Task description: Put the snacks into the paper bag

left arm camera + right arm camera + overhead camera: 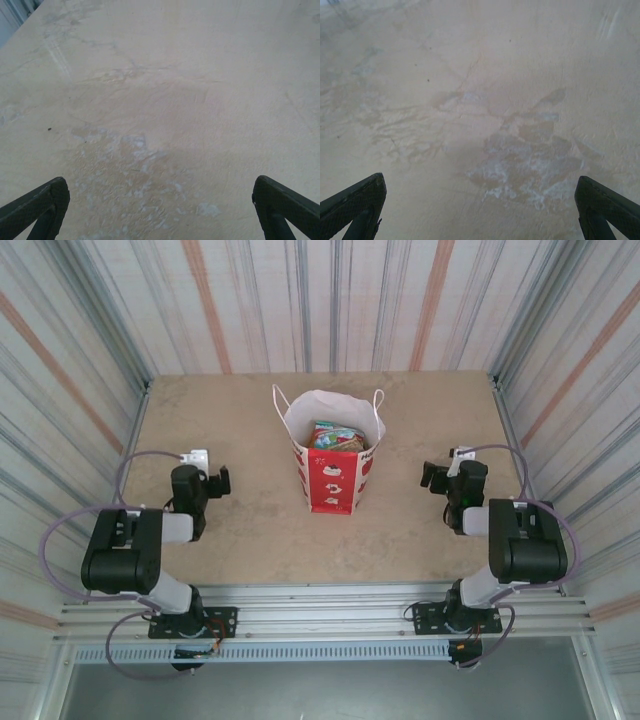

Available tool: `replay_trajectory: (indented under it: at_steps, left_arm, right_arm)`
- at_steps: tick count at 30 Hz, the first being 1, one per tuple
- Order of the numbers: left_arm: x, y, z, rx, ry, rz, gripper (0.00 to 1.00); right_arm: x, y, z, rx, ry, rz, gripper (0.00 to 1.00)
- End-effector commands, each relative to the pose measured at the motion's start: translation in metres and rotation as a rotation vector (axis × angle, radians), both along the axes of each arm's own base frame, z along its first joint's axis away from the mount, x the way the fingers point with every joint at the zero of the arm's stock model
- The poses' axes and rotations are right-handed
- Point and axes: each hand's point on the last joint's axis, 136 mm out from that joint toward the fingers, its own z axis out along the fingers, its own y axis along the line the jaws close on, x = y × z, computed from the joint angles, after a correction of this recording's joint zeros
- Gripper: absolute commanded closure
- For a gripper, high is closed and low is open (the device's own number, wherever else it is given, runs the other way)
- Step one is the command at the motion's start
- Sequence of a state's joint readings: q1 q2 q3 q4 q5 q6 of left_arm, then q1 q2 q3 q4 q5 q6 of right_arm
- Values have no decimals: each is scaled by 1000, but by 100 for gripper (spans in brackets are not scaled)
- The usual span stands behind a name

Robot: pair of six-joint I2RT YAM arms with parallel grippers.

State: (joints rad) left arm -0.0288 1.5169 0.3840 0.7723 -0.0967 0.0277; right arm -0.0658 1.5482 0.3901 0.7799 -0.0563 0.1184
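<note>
The paper bag (pixel 330 485), white with a red lower band and white cord handles, stands upright at the middle of the table. Snacks (pixel 337 436), shiny green and orange packets, lie inside it and show through its open mouth. My left gripper (pixel 219 480) hovers to the bag's left, open, with bare table between its fingers (pixel 37 210). Right of the bag my right gripper (pixel 432 476) is open too, its dark fingers (pixel 605 210) wide apart over bare tabletop. Neither gripper touches the bag.
The beige table (pixel 240 530) is walled by corrugated striped panels (pixel 90 370) on three sides. A metal rail (pixel 320 605) runs along the near edge where both arm bases are bolted. Cables loop beside each arm.
</note>
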Motion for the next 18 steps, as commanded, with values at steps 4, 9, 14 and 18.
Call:
replay_trajectory:
  at_steps: [4, 9, 14, 18]
  left_arm:
    - [7, -3, 17, 7, -60, -9, 1]
    - [8, -4, 18, 9, -63, -10, 1]
    - [9, -4, 16, 2, -54, -15, 1]
    - [8, -4, 18, 2, -60, -18, 1]
  right_arm:
    - [8, 2, 14, -27, -53, 17, 1]
    - [8, 1, 15, -27, -56, 17, 1]
    - [8, 1, 14, -26, -53, 16, 1]
    - [8, 2, 14, -25, -55, 18, 1]
